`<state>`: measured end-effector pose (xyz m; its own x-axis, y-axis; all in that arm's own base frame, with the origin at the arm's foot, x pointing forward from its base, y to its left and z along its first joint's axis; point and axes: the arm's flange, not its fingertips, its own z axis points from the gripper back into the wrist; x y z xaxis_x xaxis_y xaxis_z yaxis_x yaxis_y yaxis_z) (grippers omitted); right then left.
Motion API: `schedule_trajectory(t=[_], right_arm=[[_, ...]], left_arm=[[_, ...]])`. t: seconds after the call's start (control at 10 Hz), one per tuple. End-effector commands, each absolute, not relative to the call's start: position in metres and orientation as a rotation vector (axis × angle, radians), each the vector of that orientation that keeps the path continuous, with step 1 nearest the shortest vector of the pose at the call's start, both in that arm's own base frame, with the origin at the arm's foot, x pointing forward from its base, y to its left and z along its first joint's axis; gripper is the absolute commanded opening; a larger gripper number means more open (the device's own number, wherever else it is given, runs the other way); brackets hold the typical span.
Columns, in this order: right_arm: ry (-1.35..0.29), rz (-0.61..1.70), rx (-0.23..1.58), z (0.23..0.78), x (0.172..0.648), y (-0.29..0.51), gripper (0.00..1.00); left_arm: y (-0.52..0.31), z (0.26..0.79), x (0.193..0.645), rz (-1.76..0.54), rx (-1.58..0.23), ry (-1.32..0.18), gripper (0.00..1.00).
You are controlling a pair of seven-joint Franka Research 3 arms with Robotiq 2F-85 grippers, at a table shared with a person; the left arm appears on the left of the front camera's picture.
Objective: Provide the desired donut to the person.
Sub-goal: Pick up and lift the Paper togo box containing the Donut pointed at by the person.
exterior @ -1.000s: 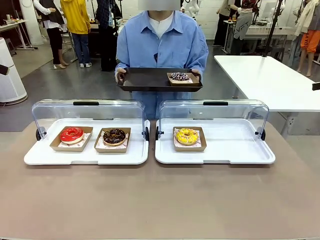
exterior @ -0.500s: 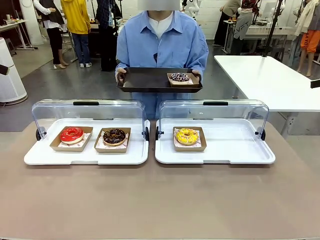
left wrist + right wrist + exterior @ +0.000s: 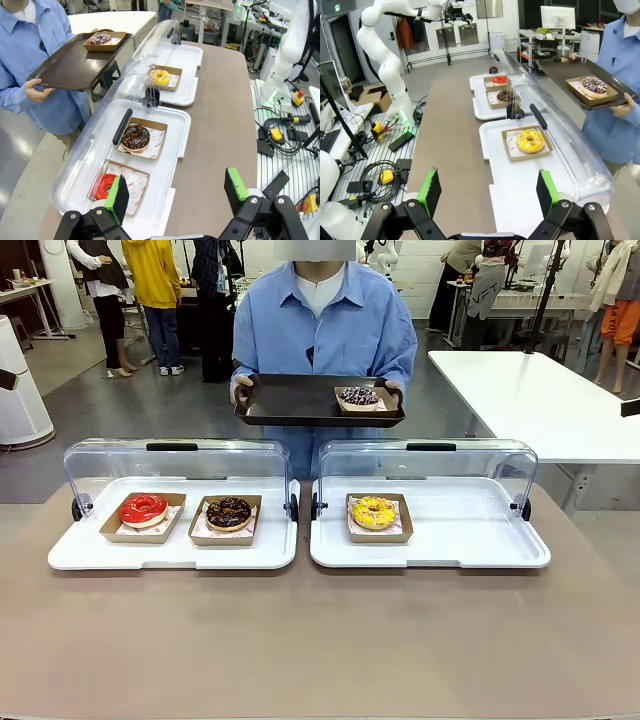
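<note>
Holding a dark tray [image 3: 290, 400] with a sprinkled donut [image 3: 358, 394] beyond the tabletop [image 3: 320, 640]: the person [image 3: 320, 330]. Lying in left white case [image 3: 170, 555], red donut [image 3: 143, 509] and chocolate donut [image 3: 229, 512]; in right case [image 3: 430, 555], yellow donut [image 3: 373, 512]. Left tool [image 3: 176, 187] and right tool [image 3: 488, 186] wide, empty.

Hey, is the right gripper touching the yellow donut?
Apart. The right wrist view shows the right gripper open and empty, with a stretch of bare white tray between its fingers and the yellow donut.
</note>
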<state>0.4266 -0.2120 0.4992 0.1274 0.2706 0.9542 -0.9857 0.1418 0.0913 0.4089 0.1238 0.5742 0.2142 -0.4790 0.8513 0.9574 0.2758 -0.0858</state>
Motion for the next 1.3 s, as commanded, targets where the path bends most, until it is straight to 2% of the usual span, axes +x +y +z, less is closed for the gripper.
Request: schedule_trajectory(t=[0.0,1.2], right_arm=[[-0.984,1.157,0.962,0.4993,0.4269,-0.2118,1.0],[-0.984,1.157,0.962,0.4993,0.4269,-0.2118,1.0]], left_arm=[[0.1238,0.5759,0.4082,-1.127,-0.722,-0.824,1.0],[0.1238,0.5759,0.4082,-1.127,-0.722,-0.824,1.0]])
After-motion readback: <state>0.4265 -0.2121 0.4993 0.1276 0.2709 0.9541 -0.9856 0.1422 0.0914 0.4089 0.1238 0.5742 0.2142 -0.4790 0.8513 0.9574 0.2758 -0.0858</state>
